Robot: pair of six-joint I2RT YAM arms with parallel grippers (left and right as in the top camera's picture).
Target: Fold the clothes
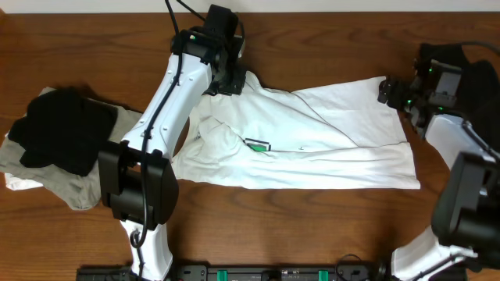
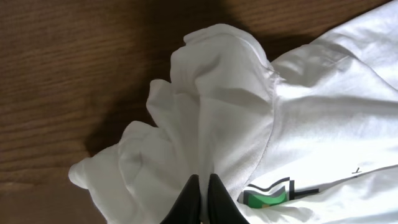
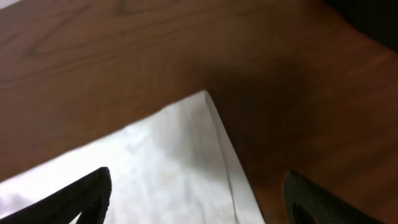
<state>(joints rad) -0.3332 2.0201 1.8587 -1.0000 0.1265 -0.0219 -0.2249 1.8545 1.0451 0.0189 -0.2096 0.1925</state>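
Note:
The white T-shirt [image 1: 312, 144] lies spread across the middle of the table, its green plug logo [image 1: 257, 144] facing up. My left gripper [image 1: 228, 78] is at the shirt's far left corner, shut on a pinched fold of the white cloth [image 2: 211, 124]; the logo [image 2: 267, 196] lies just right of the fingers [image 2: 202, 186]. My right gripper [image 1: 388, 90] is open over the shirt's far right corner [image 3: 205, 96], one finger over cloth, the other over bare wood. A black garment [image 1: 62, 129] lies at the left; no red trim shows.
The black garment rests on a beige-grey cloth [image 1: 55, 183] at the table's left edge. Brown wood [image 1: 312, 234] shows in front of the shirt. A black rail [image 1: 273, 273] runs along the front edge.

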